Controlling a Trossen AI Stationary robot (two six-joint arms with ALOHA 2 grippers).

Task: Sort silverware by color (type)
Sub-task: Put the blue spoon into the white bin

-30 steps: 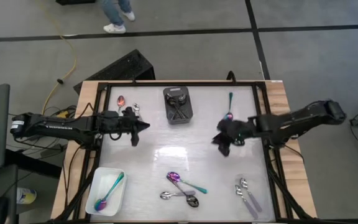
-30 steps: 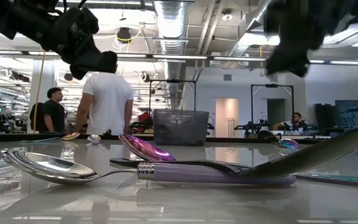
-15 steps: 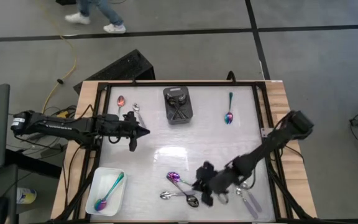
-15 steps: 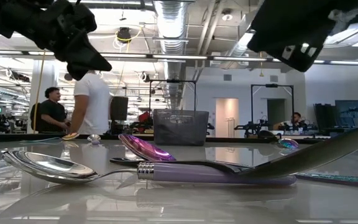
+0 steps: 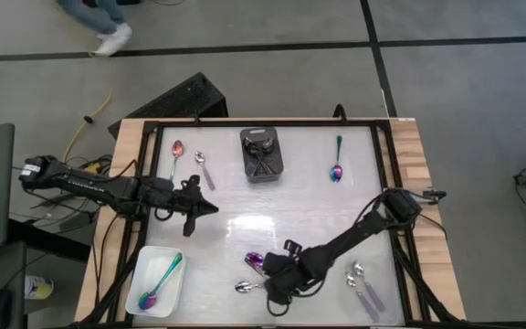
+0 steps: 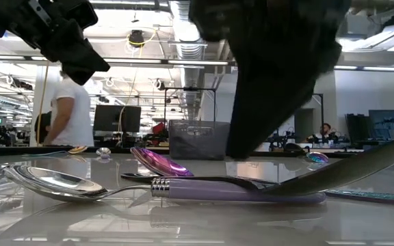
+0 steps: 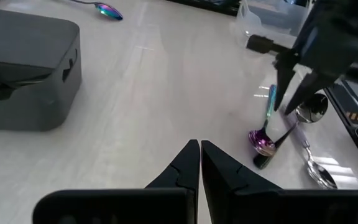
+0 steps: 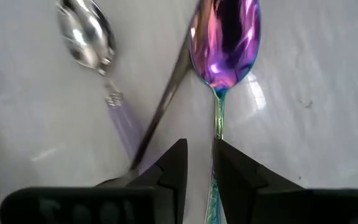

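A small pile of spoons lies near the table's near edge: a rainbow spoon (image 8: 224, 37) (image 5: 255, 262), a black spoon (image 8: 166, 99) and a silver spoon (image 8: 86, 31) with a lilac handle. My right gripper (image 5: 275, 277) (image 8: 199, 155) hangs over this pile, pointing down, narrowly open. Its fingers stand on either side of the rainbow spoon's handle (image 8: 217, 121), and I see no touch. From the left wrist view the right gripper (image 7: 293, 106) shows with spread fingers. My left gripper (image 5: 206, 208) (image 7: 199, 152) is shut and holds nothing, above the table's left middle.
A white tray (image 5: 144, 302) at the near left corner holds one rainbow spoon (image 5: 160, 279). A black bin (image 5: 261, 153) with dark spoons stands at the far middle. Two spoons lie at the far left (image 5: 176, 151), one at the far right (image 5: 336, 163) and two at the near right (image 5: 363, 288).
My right arm has swung from the far right part of the table toward the near edge, then leftward to the spoon pile, and has come down over it. My left gripper has drifted a little toward the near edge. The spoons have not moved.
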